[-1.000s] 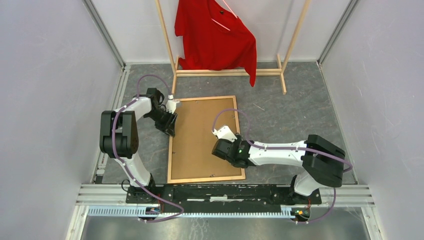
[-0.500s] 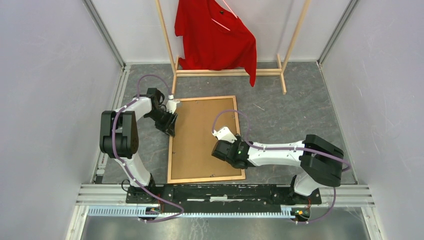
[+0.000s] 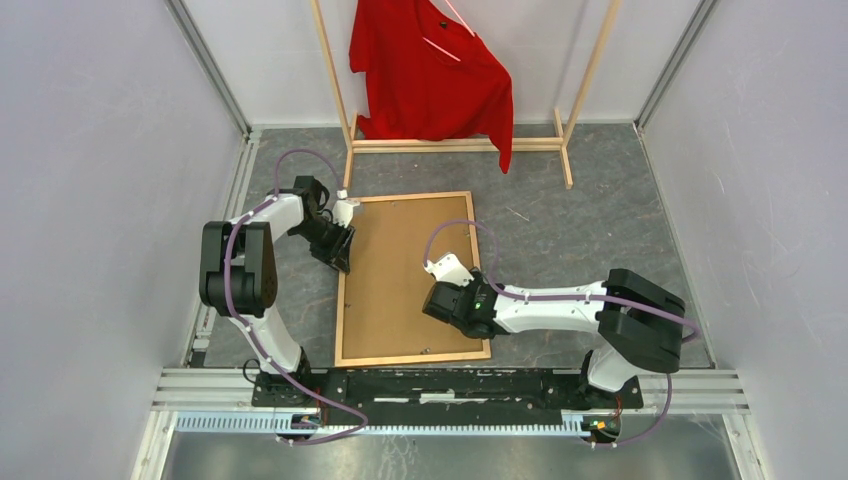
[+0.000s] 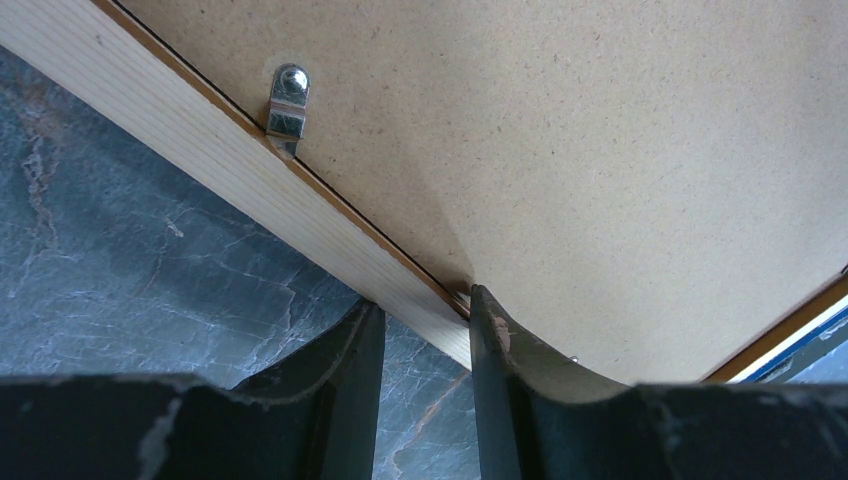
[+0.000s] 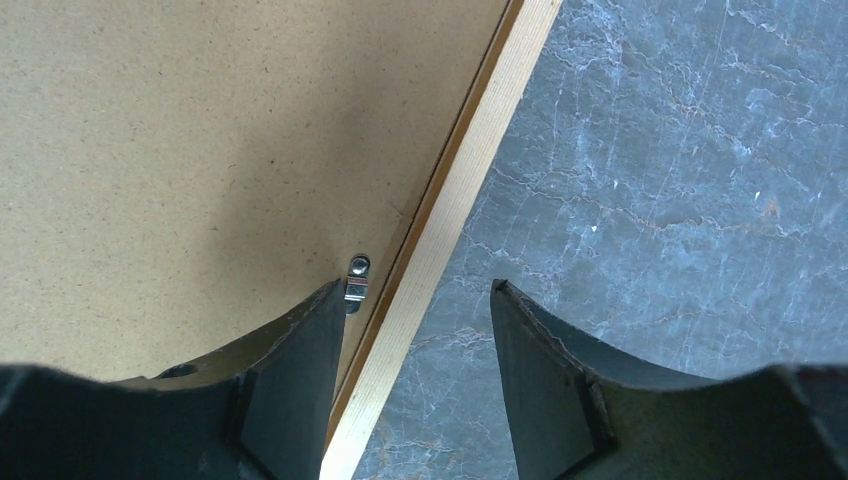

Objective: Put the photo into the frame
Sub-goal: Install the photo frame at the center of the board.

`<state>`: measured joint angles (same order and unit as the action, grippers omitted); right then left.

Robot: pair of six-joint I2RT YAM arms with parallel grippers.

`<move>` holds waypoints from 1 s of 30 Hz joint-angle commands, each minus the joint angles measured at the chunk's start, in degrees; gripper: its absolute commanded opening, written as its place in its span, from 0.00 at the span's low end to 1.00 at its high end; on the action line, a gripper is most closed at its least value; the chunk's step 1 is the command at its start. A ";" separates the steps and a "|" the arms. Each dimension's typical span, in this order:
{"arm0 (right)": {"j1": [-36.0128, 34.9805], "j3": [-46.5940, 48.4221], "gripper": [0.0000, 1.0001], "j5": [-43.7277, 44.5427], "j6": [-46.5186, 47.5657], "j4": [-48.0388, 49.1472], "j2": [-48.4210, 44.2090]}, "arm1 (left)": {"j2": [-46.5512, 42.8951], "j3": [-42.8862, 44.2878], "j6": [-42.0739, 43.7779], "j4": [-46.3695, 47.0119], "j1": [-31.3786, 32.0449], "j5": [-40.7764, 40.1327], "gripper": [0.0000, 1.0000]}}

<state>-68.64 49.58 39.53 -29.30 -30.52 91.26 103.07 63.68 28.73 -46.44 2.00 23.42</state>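
Barely anything has shifted from above: the frame (image 3: 410,357) lies face down, the board (image 3: 390,270) fills it, and the photo is hidden, presumably beneath. Left wrist: the left gripper (image 4: 428,300) stays narrowly closed, apparently pinching the rail. Right wrist: the right gripper (image 5: 416,285) gapes empty beside a clip (image 5: 357,277). Fastening probably remains.

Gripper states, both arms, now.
Left gripper: closed on the frame, at its left rail.
Right gripper: open, holding nothing, astride the right rail.

bright even light, soft shadows, wrist views sharp
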 commanded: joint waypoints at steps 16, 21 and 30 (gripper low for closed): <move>0.18 -2.63 0.61 4.40 1.43 -1.56 0.30 | 2.74 -1.69 3.78 4.09 0.11 -8.77 0.31; 0.32 -3.16 0.61 5.51 1.60 -1.63 0.17 | 2.58 -1.70 3.93 4.16 0.10 -9.13 0.30; 0.44 -3.64 0.61 3.41 1.72 0.19 -1.13 | 2.59 -1.73 3.88 4.17 0.11 -9.01 0.30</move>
<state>-68.90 47.75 42.76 -28.14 -28.97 90.78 103.07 63.68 28.73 -46.41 2.04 23.03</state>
